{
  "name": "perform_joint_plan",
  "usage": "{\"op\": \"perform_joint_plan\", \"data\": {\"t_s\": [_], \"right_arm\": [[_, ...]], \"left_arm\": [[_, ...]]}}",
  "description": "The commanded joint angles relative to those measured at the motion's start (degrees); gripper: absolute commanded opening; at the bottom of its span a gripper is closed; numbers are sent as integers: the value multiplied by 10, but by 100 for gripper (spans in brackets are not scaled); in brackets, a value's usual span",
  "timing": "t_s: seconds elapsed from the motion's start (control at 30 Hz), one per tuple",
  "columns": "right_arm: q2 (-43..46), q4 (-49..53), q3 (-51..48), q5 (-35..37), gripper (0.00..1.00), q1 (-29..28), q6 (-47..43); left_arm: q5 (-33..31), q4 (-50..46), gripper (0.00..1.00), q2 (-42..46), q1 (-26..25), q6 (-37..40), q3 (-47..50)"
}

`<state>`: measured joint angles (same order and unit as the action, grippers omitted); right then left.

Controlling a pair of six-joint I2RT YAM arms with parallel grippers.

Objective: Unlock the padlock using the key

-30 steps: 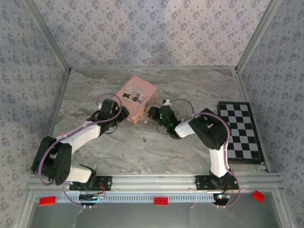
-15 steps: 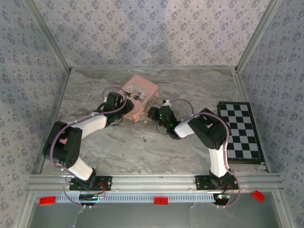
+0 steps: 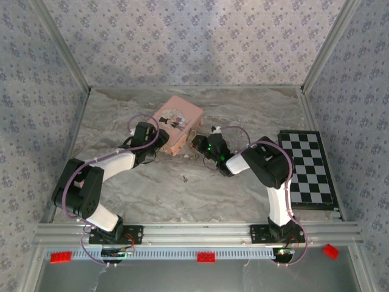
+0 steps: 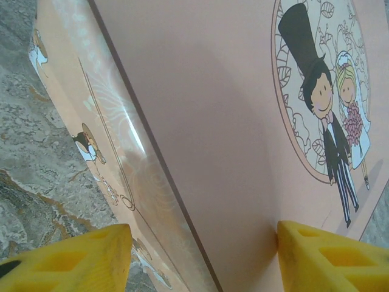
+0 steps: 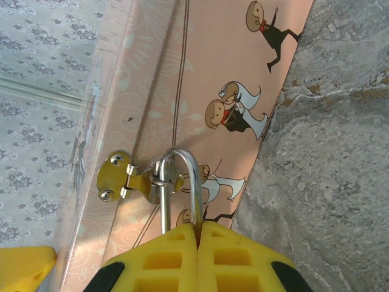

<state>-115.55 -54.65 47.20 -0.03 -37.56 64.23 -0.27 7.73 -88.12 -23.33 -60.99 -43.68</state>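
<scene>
Padlock (image 5: 195, 188): shackle hooked through the pink box (image 5: 200, 73) clasp (image 5: 118, 177); small, rigid, probably slick; hold its body.
Right gripper (image 5: 197, 234): closed on the Padlock.
Left gripper (image 4: 202, 255): jaws apart, astride the pink box.
Key (image 3: 184, 178): loose on tabletop (image 3: 243, 194); thin, light; pinch its head.

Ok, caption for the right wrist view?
Right hand shut on the padlock, which hangs through the pink box's brass clasp.
</scene>
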Motion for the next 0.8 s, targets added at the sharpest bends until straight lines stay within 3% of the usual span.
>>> {"op": "perform_joint_plan", "data": {"t_s": [0.0, 0.37, 0.77], "right_arm": [[-13, -35, 20, 21, 0, 10, 32], [-32, -59, 49, 60, 0, -8, 66], [-14, -25, 60, 71, 0, 26, 26]], "left_arm": [[-25, -92, 62, -21, 2, -1, 25], [-27, -90, 62, -23, 1, 0, 26], [-21, -61, 64, -12, -3, 14, 39]]}}
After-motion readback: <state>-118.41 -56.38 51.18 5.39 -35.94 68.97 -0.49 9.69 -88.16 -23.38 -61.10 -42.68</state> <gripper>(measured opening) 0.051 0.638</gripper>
